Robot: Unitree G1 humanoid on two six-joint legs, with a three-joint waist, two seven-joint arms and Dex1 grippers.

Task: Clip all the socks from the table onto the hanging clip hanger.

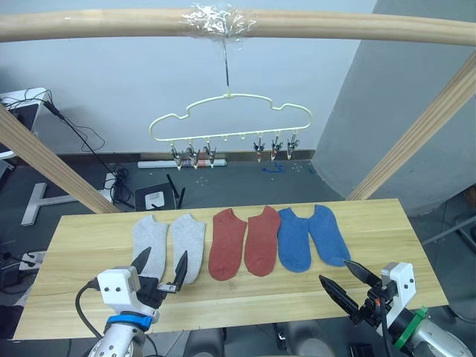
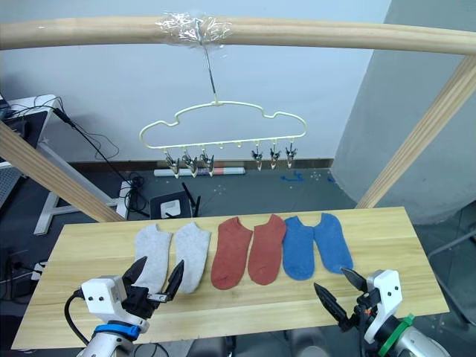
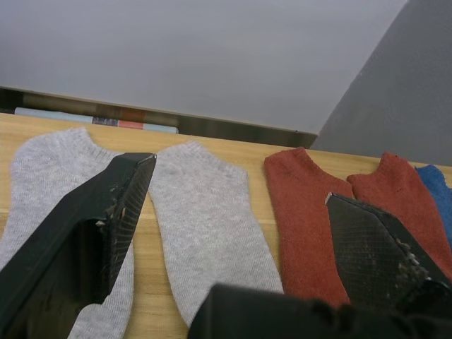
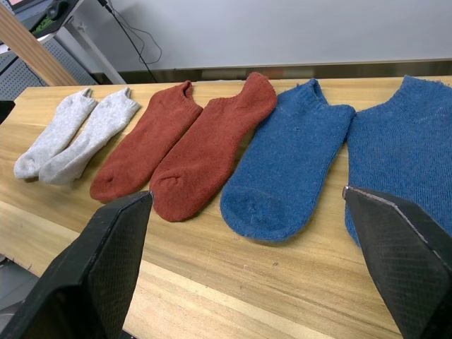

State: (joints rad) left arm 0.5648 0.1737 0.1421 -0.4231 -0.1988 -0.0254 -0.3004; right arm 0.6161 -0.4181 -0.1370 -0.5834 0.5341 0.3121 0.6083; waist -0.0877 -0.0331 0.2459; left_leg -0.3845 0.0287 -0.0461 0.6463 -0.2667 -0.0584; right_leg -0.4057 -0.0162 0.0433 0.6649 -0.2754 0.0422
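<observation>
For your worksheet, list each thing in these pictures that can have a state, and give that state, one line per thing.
Grey socks: flat on the table, unclipped.
Rust red socks: flat, side by side, unclipped.
Blue socks: flat, unclipped.
Clip hanger: hanging from the wooden beam, clips bare.
Left gripper: open, holding nothing.
Right gripper: open, holding nothing.

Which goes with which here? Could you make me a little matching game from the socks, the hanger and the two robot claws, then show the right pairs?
Things:
1. grey socks
2. blue socks
3. clip hanger
4. left gripper

Descriptions:
A. hangs from the wooden beam, no sock on its clips
B. open, at the table's near edge, by the grey pair
C. flat on the table, the pair nearest the right gripper
D. flat on the table, left of the red socks

Pairs: 1-D, 2-C, 3-A, 4-B
</observation>
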